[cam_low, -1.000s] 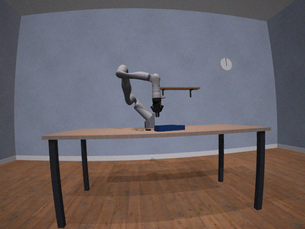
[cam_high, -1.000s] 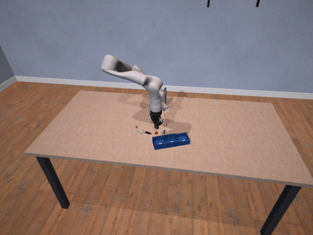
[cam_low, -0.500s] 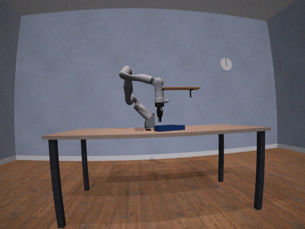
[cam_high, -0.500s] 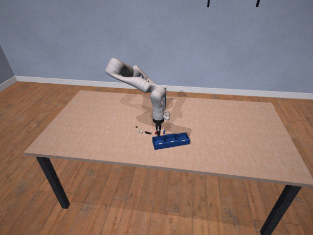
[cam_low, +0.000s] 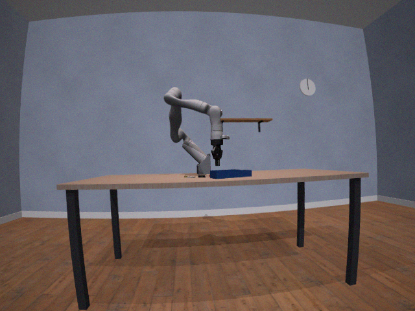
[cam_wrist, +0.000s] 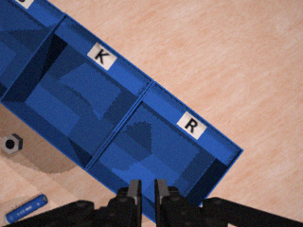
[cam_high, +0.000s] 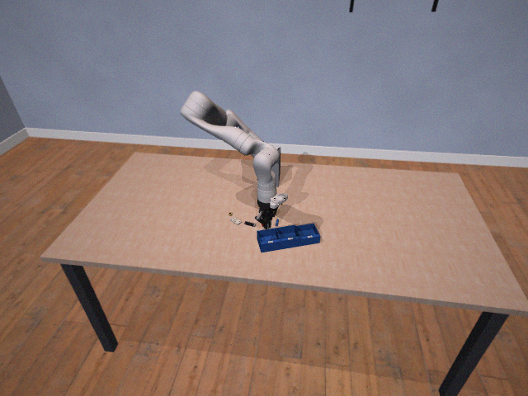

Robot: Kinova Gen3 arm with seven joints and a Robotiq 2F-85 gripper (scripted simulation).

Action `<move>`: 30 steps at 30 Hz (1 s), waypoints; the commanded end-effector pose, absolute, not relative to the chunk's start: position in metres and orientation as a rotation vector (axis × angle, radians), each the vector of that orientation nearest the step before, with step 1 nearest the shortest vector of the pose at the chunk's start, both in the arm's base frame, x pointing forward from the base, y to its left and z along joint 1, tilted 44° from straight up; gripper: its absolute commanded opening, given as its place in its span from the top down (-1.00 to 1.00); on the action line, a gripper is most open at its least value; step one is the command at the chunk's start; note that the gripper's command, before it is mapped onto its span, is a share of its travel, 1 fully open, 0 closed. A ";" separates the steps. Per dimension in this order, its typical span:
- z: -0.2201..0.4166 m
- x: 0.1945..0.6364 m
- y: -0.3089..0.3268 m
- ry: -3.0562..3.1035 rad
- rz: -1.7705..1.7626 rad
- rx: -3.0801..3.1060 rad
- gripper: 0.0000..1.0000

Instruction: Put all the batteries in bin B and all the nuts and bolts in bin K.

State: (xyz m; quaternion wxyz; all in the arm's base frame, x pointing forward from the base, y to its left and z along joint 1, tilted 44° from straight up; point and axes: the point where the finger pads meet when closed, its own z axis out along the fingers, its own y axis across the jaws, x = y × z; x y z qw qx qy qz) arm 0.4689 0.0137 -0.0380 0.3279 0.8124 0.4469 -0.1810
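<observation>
The blue bin [cam_high: 289,244] [cam_low: 231,173] [cam_wrist: 124,75] has three compartments in a row. In the wrist view, white labels mark the middle one K [cam_wrist: 101,56] and the end one R [cam_wrist: 190,125]; both are empty, and the third is cut off by the frame's edge. My gripper [cam_high: 266,224] [cam_low: 216,164] [cam_wrist: 148,194] is open and empty, and hangs a little above the R end. A grey nut [cam_wrist: 11,143] and a blue battery [cam_wrist: 26,208] [cam_high: 276,222] lie on the table beside the bin. A black battery [cam_high: 249,223] lies further left.
A white domino [cam_high: 235,220] and a small yellow ring-shaped piece [cam_high: 229,213] lie left of the black battery. The arm's base stands behind the bin. The table [cam_high: 384,238] is wide on all sides.
</observation>
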 end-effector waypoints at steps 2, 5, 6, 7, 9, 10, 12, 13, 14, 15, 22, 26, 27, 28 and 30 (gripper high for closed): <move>-0.037 0.469 0.019 1.007 -0.391 2.186 0.82; -0.037 0.469 0.019 0.836 -0.321 2.244 0.82; -0.037 0.469 0.019 0.779 -0.298 2.261 0.82; -0.037 0.469 0.019 0.721 -0.274 2.277 0.82; -0.037 0.469 0.019 0.605 -0.227 2.305 0.82; -0.037 0.469 0.019 0.546 -0.203 2.317 0.82; -0.037 0.469 0.019 0.429 -0.156 2.337 0.82; -0.037 0.469 0.019 0.419 -0.152 2.339 0.82; -0.037 0.469 0.019 0.419 -0.152 2.339 0.82; -0.037 0.469 0.019 0.419 -0.152 2.339 0.82; -0.042 0.469 0.013 0.419 -0.152 2.339 0.82; -0.050 0.470 0.006 0.419 -0.152 2.339 0.82; -0.052 0.470 0.004 0.419 -0.152 2.339 0.82; -0.054 0.470 0.002 0.419 -0.152 2.339 0.82; -0.058 0.470 -0.002 0.419 -0.152 2.339 0.82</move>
